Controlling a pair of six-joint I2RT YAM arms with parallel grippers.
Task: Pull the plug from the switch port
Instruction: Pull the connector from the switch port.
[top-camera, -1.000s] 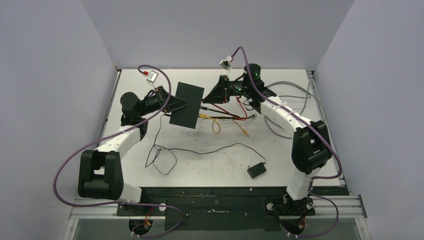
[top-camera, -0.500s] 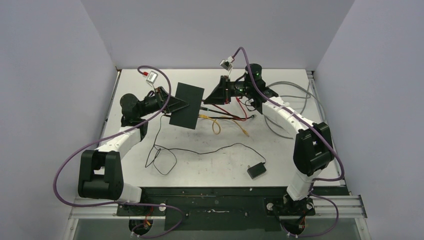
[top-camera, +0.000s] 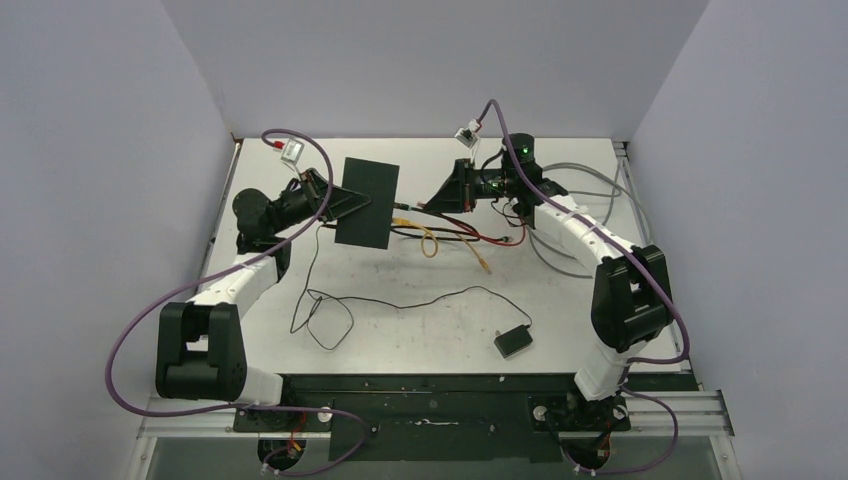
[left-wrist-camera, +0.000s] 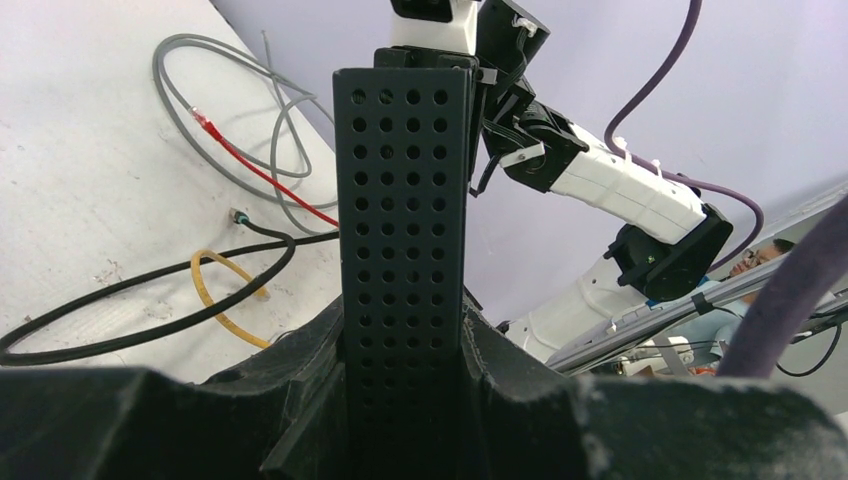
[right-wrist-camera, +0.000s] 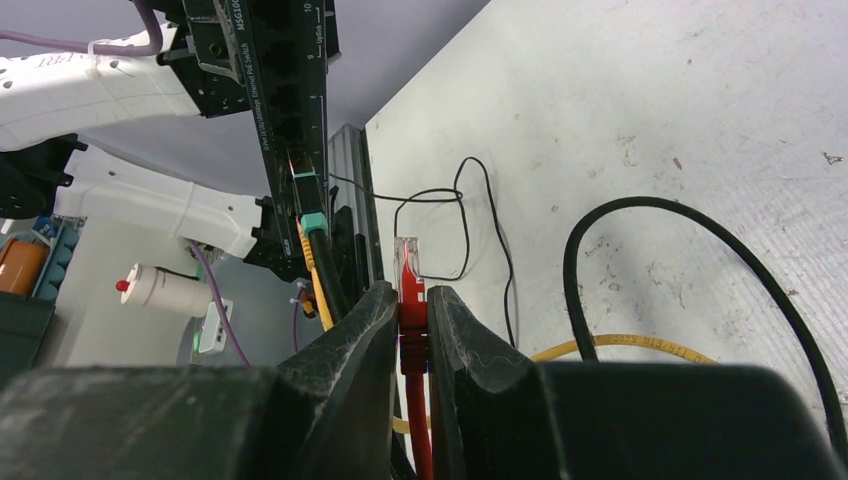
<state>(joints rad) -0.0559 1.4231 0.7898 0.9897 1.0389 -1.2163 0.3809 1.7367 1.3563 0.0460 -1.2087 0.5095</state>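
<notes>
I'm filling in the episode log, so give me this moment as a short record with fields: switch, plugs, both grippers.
switch: clamped across its flat faces by the left gripper
red plug: pinched in the right gripper, clear tip out of the ports, a gap to the switch
teal plug: seated in a switch port
yellow cable: runs up beside the teal plug, end hidden
adapter block: lying apart from both grippers
task state: red plug looks pulled free

The left arm and right arm have white shells and black joints. Purple cables loop along both, and a green light glows on the right one.
</notes>
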